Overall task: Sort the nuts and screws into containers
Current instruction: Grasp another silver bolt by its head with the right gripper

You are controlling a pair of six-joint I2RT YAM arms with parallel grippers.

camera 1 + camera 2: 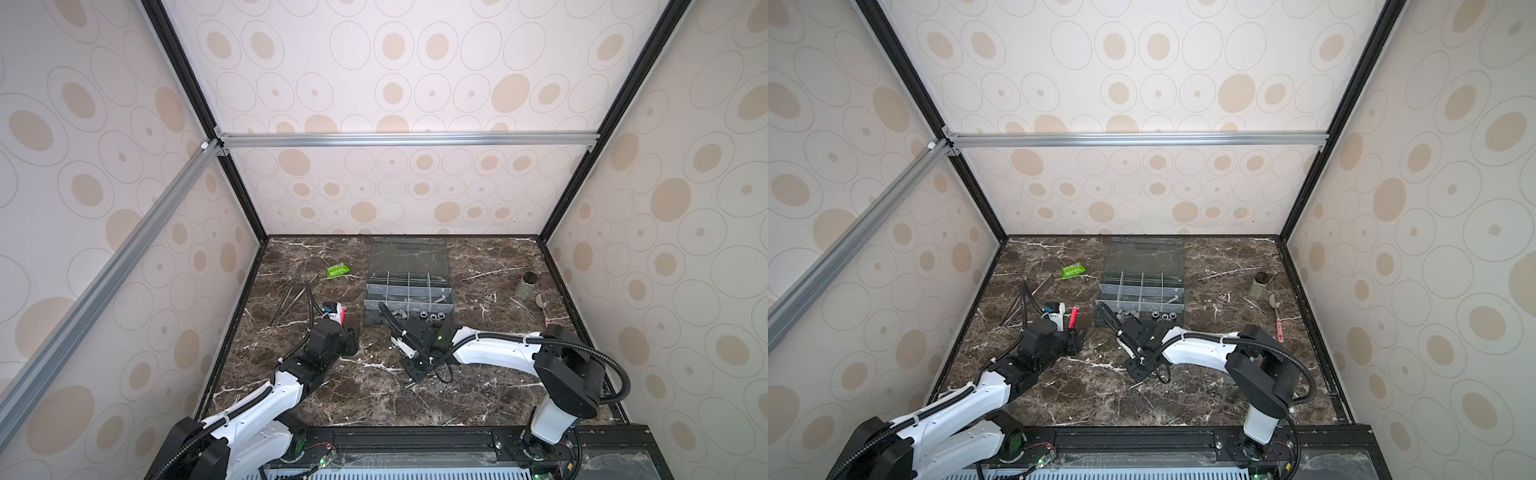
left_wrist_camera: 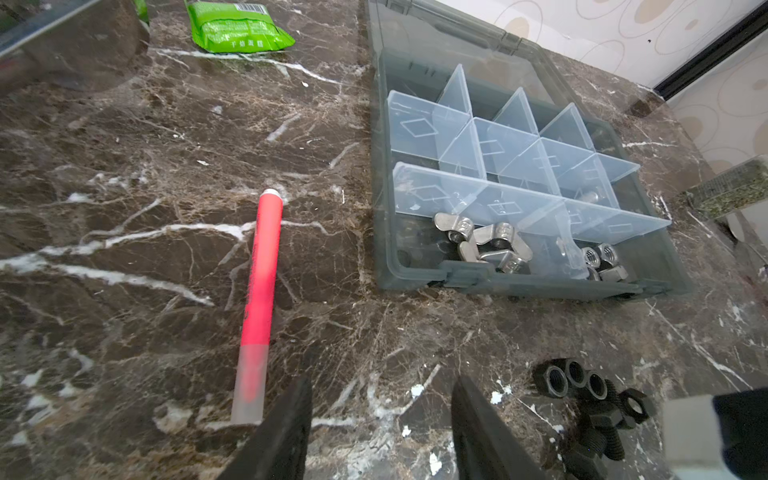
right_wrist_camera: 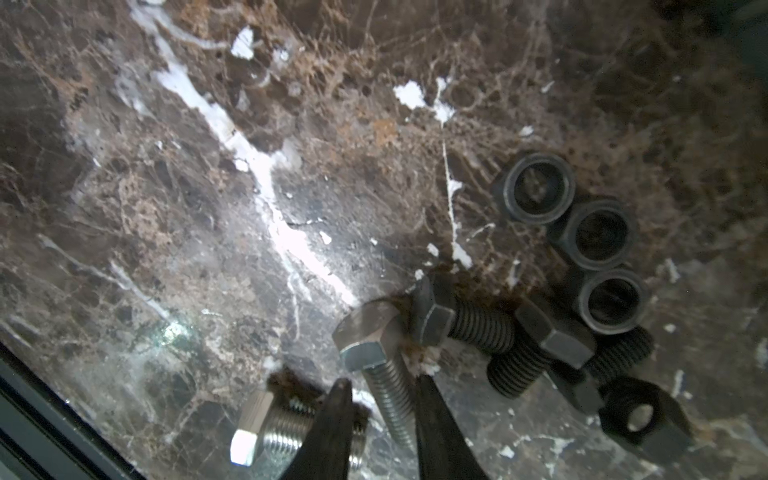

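Note:
My right gripper (image 3: 382, 388) is open around the threaded shaft of a silver screw (image 3: 370, 345) just over the marble. A second silver screw (image 3: 266, 432) lies partly behind one finger. Beside them lie black screws (image 3: 465, 324) and four black nuts (image 3: 598, 232), the same pile (image 2: 582, 395) showing in the left wrist view. The grey organiser box (image 2: 415, 282) stands open; its front containers hold silver wing nuts (image 2: 486, 245) and hex nuts (image 2: 600, 257). My left gripper (image 2: 380, 392) hangs open and empty left of the box (image 1: 409, 291).
A red pen (image 2: 259, 299) lies by my left gripper. A green packet (image 1: 337, 271) and tweezers (image 1: 291, 297) sit at the back left. A black-capped jar (image 1: 527, 284) and a spoon (image 1: 540, 301) are at the right. The box lid lies flat behind the box.

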